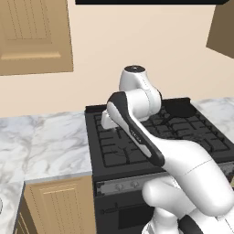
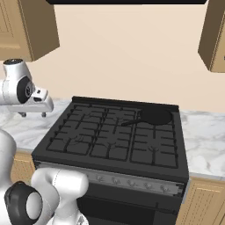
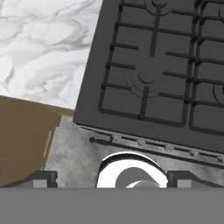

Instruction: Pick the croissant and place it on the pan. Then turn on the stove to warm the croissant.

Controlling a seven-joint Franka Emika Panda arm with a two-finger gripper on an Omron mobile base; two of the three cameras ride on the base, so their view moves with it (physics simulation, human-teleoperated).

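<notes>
I see the pan (image 2: 154,116) on the stove's (image 2: 114,136) far right burner; I can't find the croissant. My fingers (image 2: 33,114), spread apart, hover over the stove's front left edge.

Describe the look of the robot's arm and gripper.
The arm is built of glossy white, rounded shells, with dark grey to black bands and caps at the joints. The gripper has a white, boxy body and two small dark fingers. No cables can be made out, but there is lettering on a dark band of the arm.
</notes>
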